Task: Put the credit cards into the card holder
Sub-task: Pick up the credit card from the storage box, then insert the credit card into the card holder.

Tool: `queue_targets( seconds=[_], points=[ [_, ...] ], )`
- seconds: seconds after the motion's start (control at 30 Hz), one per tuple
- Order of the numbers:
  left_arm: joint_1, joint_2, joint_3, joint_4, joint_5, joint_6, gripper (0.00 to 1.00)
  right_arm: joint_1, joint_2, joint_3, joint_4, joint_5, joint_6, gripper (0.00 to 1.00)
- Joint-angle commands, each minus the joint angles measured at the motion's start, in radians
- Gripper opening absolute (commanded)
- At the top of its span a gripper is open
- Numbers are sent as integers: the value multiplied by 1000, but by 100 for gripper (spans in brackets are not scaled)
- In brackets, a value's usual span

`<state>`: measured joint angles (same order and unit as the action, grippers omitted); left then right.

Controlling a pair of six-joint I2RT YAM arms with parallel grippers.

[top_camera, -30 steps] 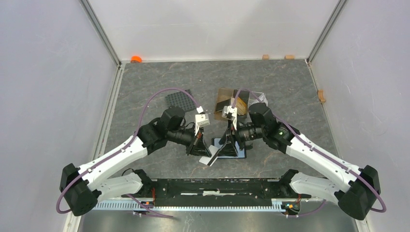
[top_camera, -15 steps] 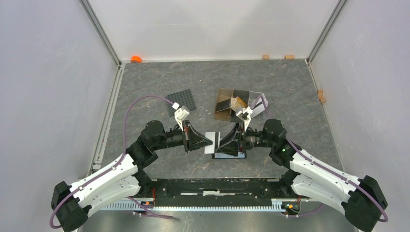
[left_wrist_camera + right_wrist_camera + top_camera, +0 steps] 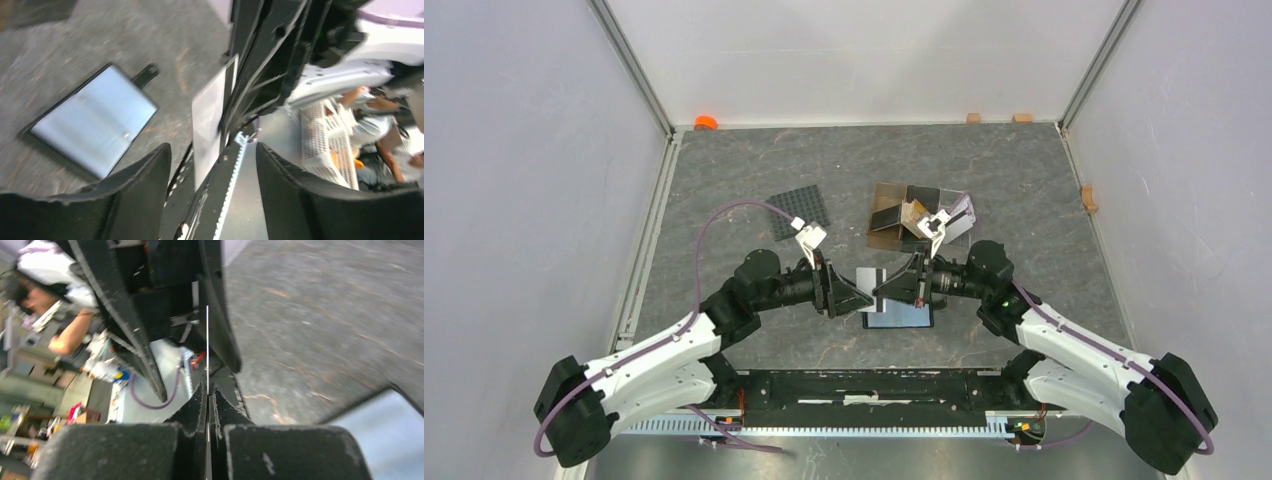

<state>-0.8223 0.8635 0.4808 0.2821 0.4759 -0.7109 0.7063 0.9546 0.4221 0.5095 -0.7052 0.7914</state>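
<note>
A whitish credit card (image 3: 873, 279) with a dark stripe is held in the air between the two grippers, above the far edge of the card holder (image 3: 900, 318). The holder lies open on the table with its pale blue inside up (image 3: 95, 127) and its strap tab (image 3: 145, 75) sticking out. My right gripper (image 3: 887, 284) is shut on the card, seen edge-on as a thin line (image 3: 207, 340) between its pressed fingertips (image 3: 197, 407). My left gripper (image 3: 212, 175) is open. The card (image 3: 207, 120) stands between its spread fingers (image 3: 135, 200) and touches neither.
A black gridded mat (image 3: 799, 210) lies at the back left of the arms. A brown translucent box (image 3: 894, 215) and a clear tray (image 3: 961, 213) sit just behind the right gripper. An orange object (image 3: 706, 122) and small wooden blocks (image 3: 973, 117) lie along the walls.
My left gripper has opened and let go of the card. My right gripper has shut on it. Both grippers have shifted slightly away from the table's near edge.
</note>
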Motion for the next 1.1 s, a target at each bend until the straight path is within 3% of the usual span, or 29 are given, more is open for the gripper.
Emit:
queue_targets(
  seconds=[0.0, 0.1, 0.37, 0.77, 1.07],
  points=[
    [-6, 22, 24, -165, -198, 33, 75, -126, -23, 12, -249, 69, -99, 0],
    [-10, 65, 13, -201, -274, 2, 78, -223, -50, -45, -306, 66, -122, 0],
    [-42, 279, -1, -144, -335, -77, 77, -341, -19, -201, -249, 28, -111, 0],
    [-47, 462, 28, -95, -321, -73, 73, -358, 95, -314, -10, 3, -11, 0],
    [-47, 539, 43, -78, -305, -56, 67, -358, 159, -326, 65, 10, 15, 0]
  ],
)
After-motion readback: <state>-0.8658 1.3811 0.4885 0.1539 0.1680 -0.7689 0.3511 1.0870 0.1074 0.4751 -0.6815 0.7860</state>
